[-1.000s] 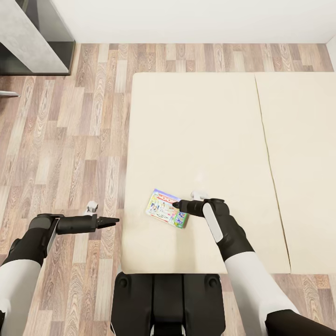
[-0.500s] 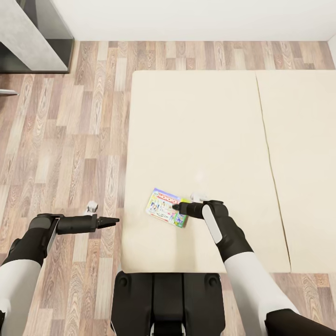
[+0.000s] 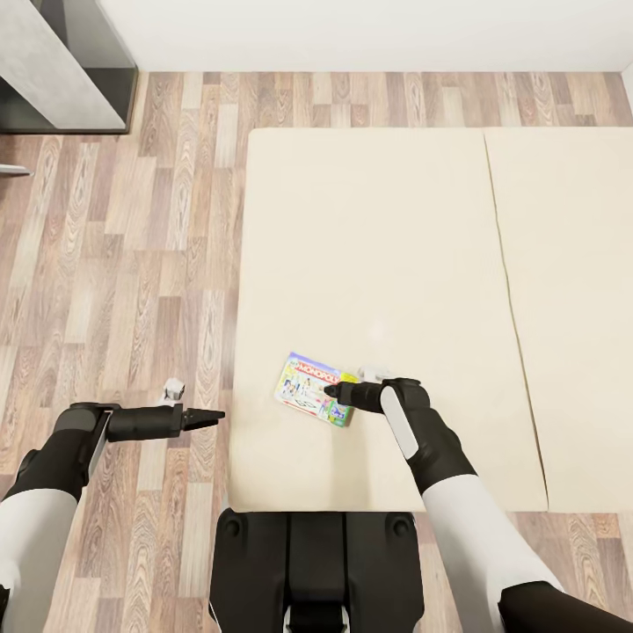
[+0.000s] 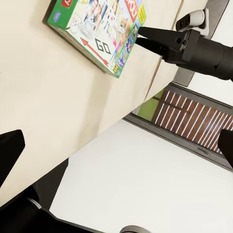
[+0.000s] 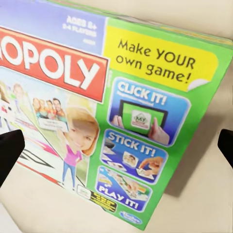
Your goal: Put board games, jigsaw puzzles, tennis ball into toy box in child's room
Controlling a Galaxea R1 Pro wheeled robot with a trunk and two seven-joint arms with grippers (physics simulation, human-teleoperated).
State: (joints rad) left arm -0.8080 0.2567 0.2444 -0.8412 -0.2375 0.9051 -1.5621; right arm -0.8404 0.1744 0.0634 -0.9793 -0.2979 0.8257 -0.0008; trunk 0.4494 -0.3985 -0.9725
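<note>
One board game, a colourful Monopoly box with a red band and green edge, lies flat near the front of the beige bed. My right gripper hovers over the box's right part. Seen through the right wrist camera, the box lies between the two widely spread fingertips, so the gripper is open and holds nothing. My left gripper hangs open over the floor beside the bed's left edge. The left wrist camera catches the box and the right gripper at its edge. The toy box is out of view.
Wood-plank floor runs left of the bed up to a white wall. A corner of a grey and black cabinet stands at the far left. A seam splits the mattress cover. My dark base sits against the bed's front edge.
The whole picture slid up slightly, so the camera moved. The right gripper's tip sits a little further over the board game. The left arm holds its place.
</note>
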